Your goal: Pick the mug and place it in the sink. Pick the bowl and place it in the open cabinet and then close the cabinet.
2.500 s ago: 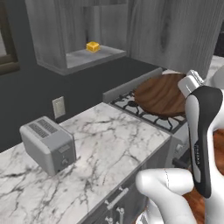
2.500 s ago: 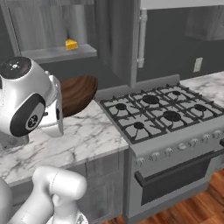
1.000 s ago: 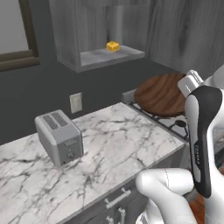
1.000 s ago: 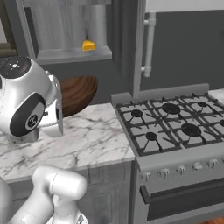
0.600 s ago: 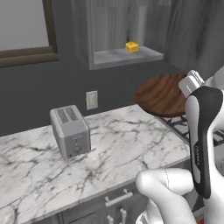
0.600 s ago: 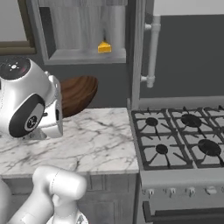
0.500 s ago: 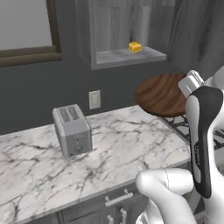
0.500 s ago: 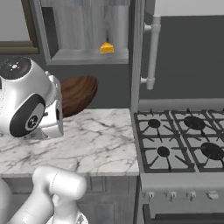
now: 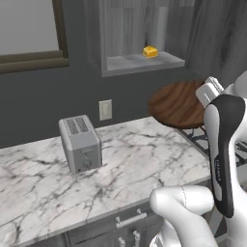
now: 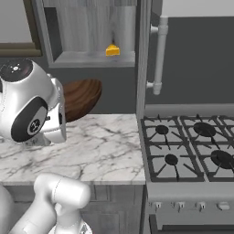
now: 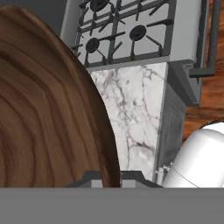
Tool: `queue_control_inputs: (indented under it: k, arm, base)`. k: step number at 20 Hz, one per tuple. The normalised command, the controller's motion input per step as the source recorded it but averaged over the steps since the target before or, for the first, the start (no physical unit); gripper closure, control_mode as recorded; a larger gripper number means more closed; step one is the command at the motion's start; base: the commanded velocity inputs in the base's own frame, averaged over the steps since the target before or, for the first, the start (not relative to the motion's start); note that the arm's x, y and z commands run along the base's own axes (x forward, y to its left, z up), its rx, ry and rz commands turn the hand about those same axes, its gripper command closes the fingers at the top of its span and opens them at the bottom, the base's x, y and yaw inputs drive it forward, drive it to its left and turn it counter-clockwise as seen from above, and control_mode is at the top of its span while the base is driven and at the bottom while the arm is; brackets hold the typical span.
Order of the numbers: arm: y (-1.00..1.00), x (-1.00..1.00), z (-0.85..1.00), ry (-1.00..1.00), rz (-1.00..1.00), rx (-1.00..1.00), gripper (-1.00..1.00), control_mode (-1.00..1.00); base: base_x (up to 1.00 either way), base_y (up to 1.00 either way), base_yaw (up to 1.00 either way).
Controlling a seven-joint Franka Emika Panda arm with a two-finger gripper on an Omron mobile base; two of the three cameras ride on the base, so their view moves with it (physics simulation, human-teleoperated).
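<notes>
The jaws are closed tight on the rim of the bowl [image 11: 48,109], gripping it at its edge: in the hand view the two finger tips [image 11: 94,178] sit on either side of the brown wooden wall, which spreads up and to the left from them. The bowl [image 9: 176,103] is carried in the air above the marble desk [image 9: 125,164], tilted on its side, below the open cabinet [image 9: 140,36]. A small yellow block [image 9: 150,51] lies on the cabinet shelf. A toaster [image 9: 80,143] stands on the desk, well apart from the bowl, and the stove [image 10: 192,155] lies just beside the desk.
</notes>
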Motion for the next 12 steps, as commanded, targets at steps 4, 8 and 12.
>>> queue_control_inputs:
  k: [4, 8, 12]
  arm:
    - [0.15, 0.12, 0.42, -0.1, -0.01, -0.04, 1.0, -1.0]
    - [0.2, 0.0, 0.43, -0.13, -0.02, -0.01, 1.0, -1.0]
    - [0.12, 0.03, 0.33, -0.14, -0.01, 0.0, 1.0, -1.0]
  base:
    - [0.0, 0.0, 0.0]
    - [0.0, 0.0, 0.0]
    - [0.0, 0.0, 0.0]
